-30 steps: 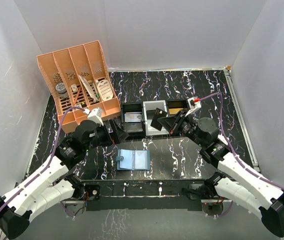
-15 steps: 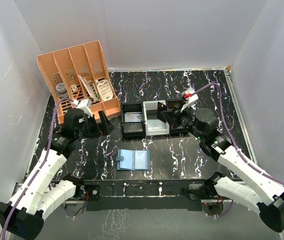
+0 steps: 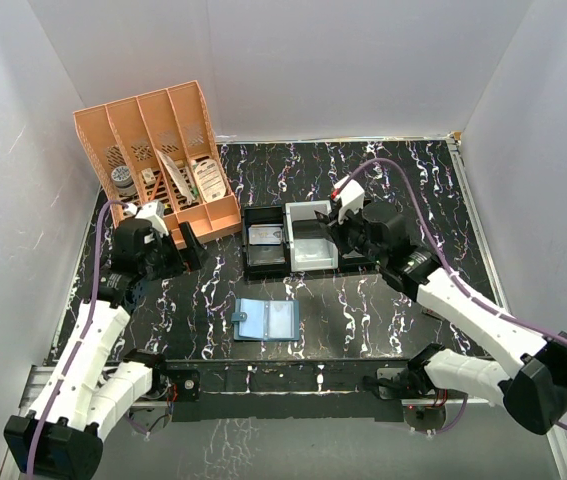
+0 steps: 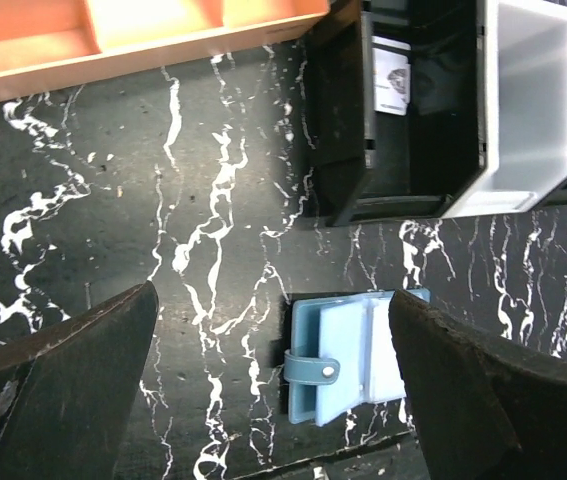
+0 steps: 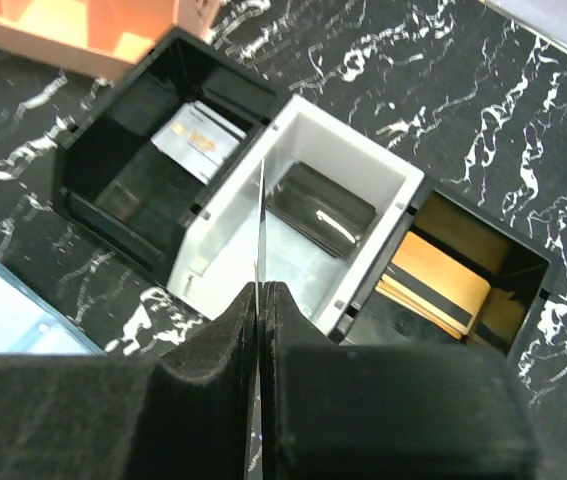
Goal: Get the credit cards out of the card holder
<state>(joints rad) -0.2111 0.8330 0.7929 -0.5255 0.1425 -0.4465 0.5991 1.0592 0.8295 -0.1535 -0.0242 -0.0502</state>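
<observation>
Presently, the right gripper (image 5: 261, 292) is seen clenched on a thin dark plastic credit card (image 5: 261, 215), which is held on edge above the white rectangular plastic tray (image 5: 225, 240), where overlapping black cards are laid flat. The soft teal-blue bifold card holder (image 3: 265, 321) is laid open on the black white-veined table (image 3: 383, 300), in front of the trays and apart from both arms. The left gripper (image 4: 273, 295) is held released, its 2 fingers spread wide above the table.

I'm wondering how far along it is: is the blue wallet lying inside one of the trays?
No, the wallet lies open on the table, in front of the trays and apart from them.
</observation>
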